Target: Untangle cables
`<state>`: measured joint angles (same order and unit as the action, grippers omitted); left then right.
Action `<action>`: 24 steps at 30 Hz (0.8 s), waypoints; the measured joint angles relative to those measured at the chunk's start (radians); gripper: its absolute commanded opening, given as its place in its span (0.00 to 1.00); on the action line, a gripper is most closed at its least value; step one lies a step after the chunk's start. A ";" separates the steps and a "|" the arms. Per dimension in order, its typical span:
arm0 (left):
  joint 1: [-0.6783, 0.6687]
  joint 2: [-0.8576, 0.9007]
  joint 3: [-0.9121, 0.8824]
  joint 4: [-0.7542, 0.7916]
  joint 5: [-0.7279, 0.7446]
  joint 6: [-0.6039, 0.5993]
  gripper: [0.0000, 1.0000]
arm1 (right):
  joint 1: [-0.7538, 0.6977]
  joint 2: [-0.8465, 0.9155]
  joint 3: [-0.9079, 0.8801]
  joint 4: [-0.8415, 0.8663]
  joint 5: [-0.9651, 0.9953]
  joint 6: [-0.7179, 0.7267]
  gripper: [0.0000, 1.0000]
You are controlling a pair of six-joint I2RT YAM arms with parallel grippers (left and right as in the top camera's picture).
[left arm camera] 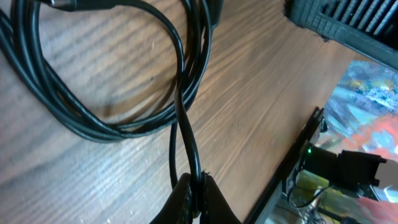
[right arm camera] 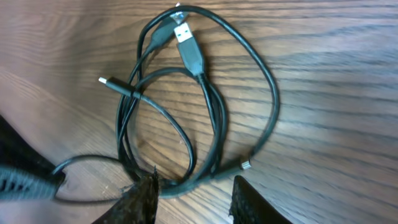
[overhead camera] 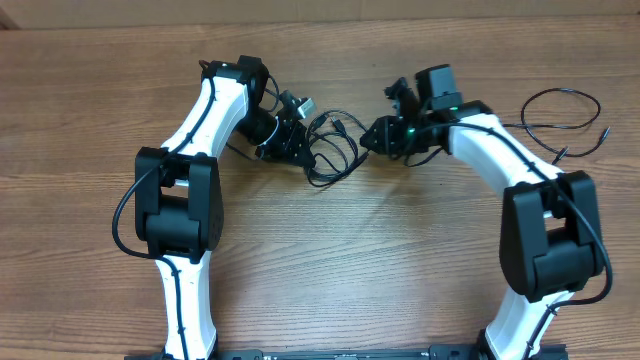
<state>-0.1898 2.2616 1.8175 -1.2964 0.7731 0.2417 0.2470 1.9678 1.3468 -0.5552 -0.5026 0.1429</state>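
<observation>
- Cables (overhead camera: 335,152): black tangle is lying on the wooden table (overhead camera: 330,260) between the two arms, its loops overlapping, a silvery plug (right arm camera: 181,31) showing at the far end.
- Left gripper (left arm camera: 198,190): jaws are pinching closed on one strand of the tangle.
- Right gripper (right arm camera: 194,194): fingers are standing partly apart, straddling the tangle's near edge, not closed on it.
- Loose cable (overhead camera: 565,120): is lying looped alone beside the right arm, well apart from the tangle.
</observation>
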 measured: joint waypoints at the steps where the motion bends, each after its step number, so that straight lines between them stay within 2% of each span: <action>1: 0.000 0.000 0.000 -0.018 -0.003 0.000 0.04 | 0.019 0.000 0.000 0.005 0.025 0.006 0.32; 5: 0.000 0.000 0.003 -0.097 -0.006 0.000 0.04 | 0.090 0.000 0.000 0.023 0.120 0.023 0.31; 10: 0.000 0.000 0.076 -0.187 -0.010 -0.001 0.04 | 0.148 0.000 0.000 0.042 0.187 0.034 0.22; 15: 0.000 0.000 0.201 -0.274 -0.020 0.001 0.04 | 0.161 0.008 0.000 0.048 0.210 0.048 0.19; 24: 0.005 0.000 0.326 -0.356 -0.102 0.003 0.04 | 0.158 0.089 0.000 0.072 0.223 0.145 0.05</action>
<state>-0.1852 2.2616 2.1433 -1.6520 0.6708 0.2451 0.4046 2.0567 1.3468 -0.4835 -0.2794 0.2882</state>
